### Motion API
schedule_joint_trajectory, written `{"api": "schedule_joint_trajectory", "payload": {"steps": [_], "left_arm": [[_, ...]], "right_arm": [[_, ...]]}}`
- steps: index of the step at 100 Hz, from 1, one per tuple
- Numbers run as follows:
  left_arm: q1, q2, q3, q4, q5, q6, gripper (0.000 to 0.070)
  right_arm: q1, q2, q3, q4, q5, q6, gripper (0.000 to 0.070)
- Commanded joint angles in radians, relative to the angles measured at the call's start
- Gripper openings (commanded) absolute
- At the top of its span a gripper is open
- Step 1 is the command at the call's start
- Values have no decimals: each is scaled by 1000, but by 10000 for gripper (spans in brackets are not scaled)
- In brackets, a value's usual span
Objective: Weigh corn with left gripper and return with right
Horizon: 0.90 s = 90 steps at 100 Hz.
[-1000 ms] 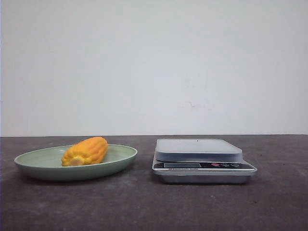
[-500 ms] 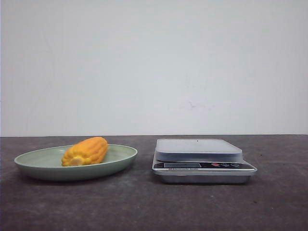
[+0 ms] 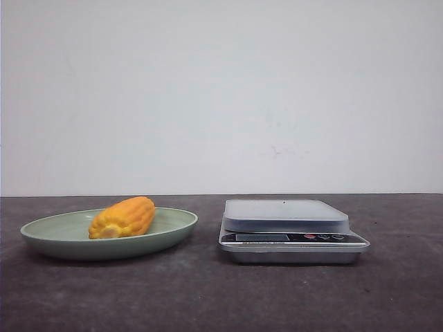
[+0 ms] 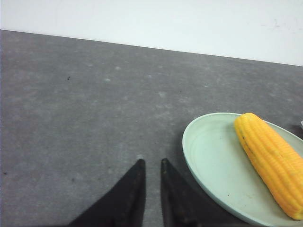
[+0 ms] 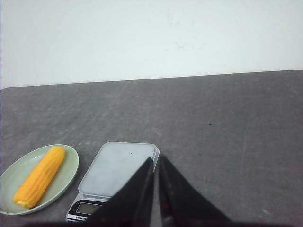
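**No change over the last second — task not yet begun**

Front view matches the two earlier frames: nothing has shifted. Corn (image 3: pixel 122 217) lies on its side in the green plate (image 3: pixel 41 237), pale cut end toward the camera. Scale (image 3: pixel 292 230) sits on the bench (image 3: pixel 208 297) just beside the plate, to the right, platform bare. Neither arm shows in the front view.

Left gripper (image 4: pixel 151 166): jaws nearly together, only a thin gap between the tips, holding nothing. It hangs over bare bench beside the plate's rim, apart from the corn (image 4: pixel 272 161).

Right gripper (image 5: pixel 155 163): jaws likewise nearly closed, empty, raised above the bench with the scale (image 5: pixel 116 176) ahead of it.

Reading: stillness means the weighing step has not started. Corn is untouched, display too small to read. Left jaws will likely need to open well wider than the cob and move across over the plate before any pick. Rounded cob may roll in the shallow plate if nudged.
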Motion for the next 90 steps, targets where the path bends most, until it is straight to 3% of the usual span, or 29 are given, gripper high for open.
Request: {"api": "schedule_joint_trajectory", "payload": {"steps": [1, 21, 51, 72, 90], "left_arm": [[2, -1, -17, 0, 1, 6, 11], [2, -1, -16, 0, 1, 6, 12], [2, -1, -16, 0, 1, 6, 12], [2, -1, -16, 0, 1, 6, 11], [2, -1, -16, -1, 1, 6, 12]], "right_arm": [[5, 1, 13, 10, 2, 0, 12], [-69, -20, -11, 80, 69, -119, 12], [-404, -213, -407, 406, -102, -185, 12], [-443, -257, -683, 594, -133, -186, 12], [-443, -257, -786, 609, -142, -172, 12]]}}
